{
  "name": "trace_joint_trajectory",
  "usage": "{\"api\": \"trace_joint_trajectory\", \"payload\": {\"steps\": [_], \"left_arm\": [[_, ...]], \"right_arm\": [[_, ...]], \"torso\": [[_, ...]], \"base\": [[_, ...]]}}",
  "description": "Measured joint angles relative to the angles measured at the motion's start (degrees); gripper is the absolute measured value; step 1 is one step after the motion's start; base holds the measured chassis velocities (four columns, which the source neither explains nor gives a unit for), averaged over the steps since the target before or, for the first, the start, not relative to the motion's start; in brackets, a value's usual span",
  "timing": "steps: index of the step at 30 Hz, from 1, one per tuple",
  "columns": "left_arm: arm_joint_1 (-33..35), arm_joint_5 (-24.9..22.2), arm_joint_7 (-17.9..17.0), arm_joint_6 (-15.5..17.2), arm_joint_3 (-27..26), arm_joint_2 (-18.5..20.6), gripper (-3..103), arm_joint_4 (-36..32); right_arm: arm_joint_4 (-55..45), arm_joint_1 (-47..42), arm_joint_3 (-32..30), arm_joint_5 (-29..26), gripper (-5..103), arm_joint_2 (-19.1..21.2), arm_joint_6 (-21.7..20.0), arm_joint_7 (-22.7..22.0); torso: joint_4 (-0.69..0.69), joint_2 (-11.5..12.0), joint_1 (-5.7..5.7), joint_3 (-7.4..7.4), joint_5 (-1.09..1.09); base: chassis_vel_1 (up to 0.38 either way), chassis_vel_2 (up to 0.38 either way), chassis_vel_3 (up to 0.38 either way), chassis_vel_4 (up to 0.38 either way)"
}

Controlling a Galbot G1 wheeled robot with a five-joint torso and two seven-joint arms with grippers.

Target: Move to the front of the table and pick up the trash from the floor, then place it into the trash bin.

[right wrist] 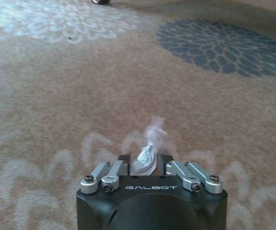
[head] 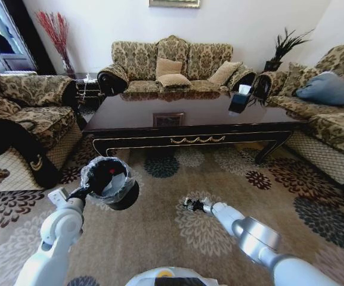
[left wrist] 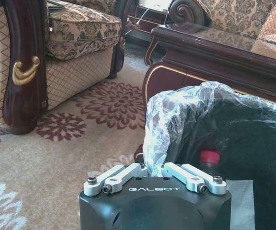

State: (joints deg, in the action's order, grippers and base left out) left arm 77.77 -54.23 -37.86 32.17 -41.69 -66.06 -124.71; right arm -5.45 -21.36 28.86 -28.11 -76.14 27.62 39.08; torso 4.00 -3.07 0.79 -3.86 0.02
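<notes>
I had the left gripper (left wrist: 154, 168) pinched shut on the liner-wrapped rim of the trash bin (head: 110, 182), holding the bin roughly upright with its mouth facing up so that a drop from the other arm would have an easy target. Inside it, a red-capped bottle (left wrist: 210, 159) and something white already lay. The right gripper (right wrist: 147, 160) hung low over the patterned carpet (right wrist: 56, 96), near the middle of the floor in front of the table (head: 189, 119), its fingers closing on a scrap of crumpled white tissue (right wrist: 151, 141) that stuck out past the tips. Bin and tissue were apart, the bin on the robot's left. I judged the pick still under way and the carry across to the bin not yet done.
</notes>
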Motion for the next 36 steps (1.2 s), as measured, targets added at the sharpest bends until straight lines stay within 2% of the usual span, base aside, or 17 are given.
{"api": "trace_joint_trajectory", "payload": {"steps": [1,5,7,9,14,20,22,25,28,29,31,34,35,36], "left_arm": [[0.0,0.0,0.0,0.0,0.0,0.0,3,0.0],[0.02,0.22,0.04,-0.16,0.09,0.03,3,0.24],[0.03,0.24,0.05,-0.19,0.12,0.03,3,0.24],[0.05,0.25,0.09,-0.21,0.21,0.04,3,0.24],[0.07,0.28,0.1,-0.23,0.23,0.19,3,0.22],[0.22,0.45,0.13,-0.33,0.3,0.04,3,0.19],[0.27,0.65,0.18,-0.43,0.38,-0.09,3,0.19],[0.3,0.71,0.21,-0.45,0.42,-0.2,3,0.12],[0.44,0.76,0.23,-0.47,0.42,-0.32,3,-0.05],[0.44,0.76,0.23,-0.47,0.42,-0.32,3,-0.05],[0.57,0.83,0.25,-0.53,0.4,-0.37,3,-0.08],[0.67,0.9,0.25,-0.61,0.38,-0.39,3,-0.1],[0.71,0.92,0.26,-0.65,0.36,-0.39,3,-0.11],[0.73,0.94,0.27,-0.69,0.32,-0.39,3,-0.17]], "right_arm": [[0.0,0.0,0.0,0.0,33,0.0,0.0,0.0],[-0.07,0.26,-1.3,-0.66,11,0.14,1.3,3.04],[-0.11,0.3,-1.45,-0.67,11,0.19,1.58,3.46],[-0.26,0.36,-1.68,-0.69,2,0.36,2.1,4.12],[-0.37,0.34,-1.66,-0.28,1,0.83,2.97,4.86],[-0.37,-0.08,-1.61,0.44,-1,1.0,3.4,2.82],[-0.37,-0.29,-1.53,0.65,10,0.95,3.53,2.63],[-0.31,-0.49,-1.52,0.69,15,0.75,3.54,2.42],[-0.13,-0.86,-1.43,0.75,32,0.36,3.54,2.2],[-0.13,-0.86,-1.43,0.75,32,0.36,3.54,2.2],[0.01,-0.95,-1.31,0.79,42,0.11,3.54,2.04],[0.05,-0.95,-1.23,0.83,48,-0.06,3.52,1.79],[0.07,-0.95,-1.18,0.86,54,-0.14,3.46,1.58],[0.14,-0.95,-1.15,0.88,50,-0.16,3.34,1.28]], "torso": [[0.0,0.0,0.0,0.0,0.0],[-0.02,0.0,0.0,0.01,-0.02],[-0.02,0.0,0.0,0.0,-0.02],[-0.02,0.0,0.0,0.01,-0.02],[-0.02,0.0,0.0,0.01,-0.03],[-0.01,0.0,0.0,0.01,-0.02],[-0.01,0.0,0.0,0.01,-0.02],[-0.02,0.0,-0.01,0.01,-0.02],[-0.01,0.0,-0.01,0.01,-0.02],[-0.01,0.0,-0.01,0.01,-0.02],[-0.01,0.0,0.0,0.01,-0.02],[-0.02,0.0,-0.01,0.01,-0.02],[-0.02,0.0,-0.01,0.01,-0.02],[-0.02,-0.01,-0.01,0.01,-0.02]], "base": [[0.0,0.0,0.0,0.0],[0.0,0.0,0.0,0.0],[0.0,0.0,0.0,0.0],[0.0,0.0,0.0,0.0],[0.0,0.0,0.0,0.0],[0.0,0.0,0.0,0.0],[0.0,0.0,0.0,0.0],[0.0,0.0,0.0,0.0],[0.0,0.0,0.0,0.0],[0.0,0.0,0.0,0.0],[0.0,0.0,0.0,0.0],[0.0,0.0,0.0,0.0],[0.0,0.0,0.0,0.0],[0.0,0.0,0.0,0.0]]}}
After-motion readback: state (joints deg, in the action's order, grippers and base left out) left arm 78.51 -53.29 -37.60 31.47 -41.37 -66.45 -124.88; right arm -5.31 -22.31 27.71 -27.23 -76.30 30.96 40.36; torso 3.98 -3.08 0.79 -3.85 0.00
